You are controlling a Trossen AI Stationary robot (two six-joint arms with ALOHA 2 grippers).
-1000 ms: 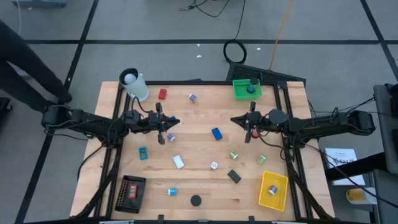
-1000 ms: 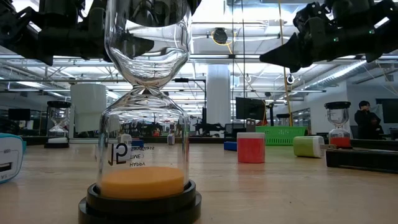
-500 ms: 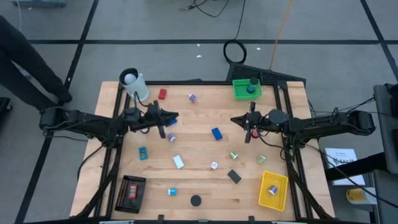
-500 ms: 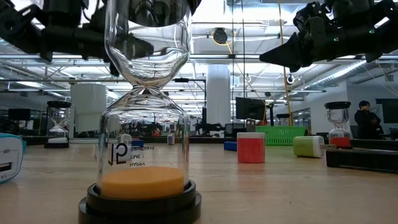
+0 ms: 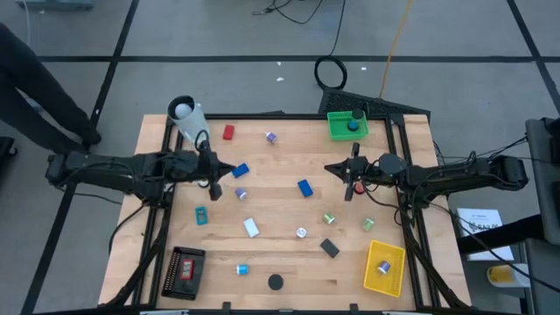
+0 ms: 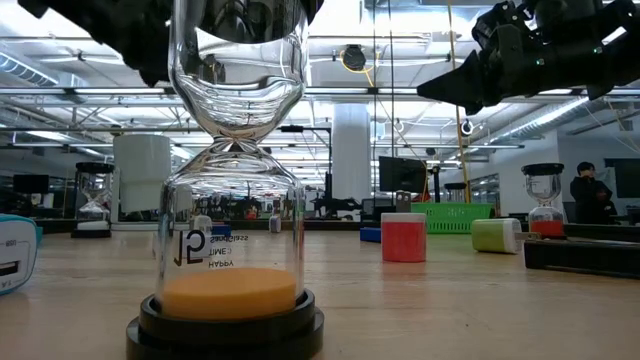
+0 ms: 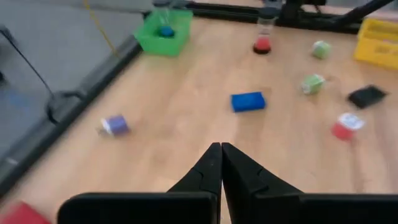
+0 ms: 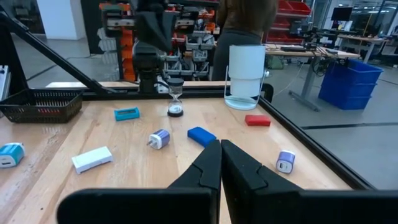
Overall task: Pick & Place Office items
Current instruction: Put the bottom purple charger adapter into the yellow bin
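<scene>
Both arms hover level over the table — left gripper and right gripper closed, empty.

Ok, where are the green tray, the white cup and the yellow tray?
green tray (image 5: 337, 129), high view, on its near rim.
white cup (image 5: 194, 125), high view, on its side wall.
yellow tray (image 5: 374, 273), high view, on its bare floor.

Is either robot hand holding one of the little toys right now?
No. The left gripper and the right gripper are both shut with nothing between their fingers, up above the table.
</scene>
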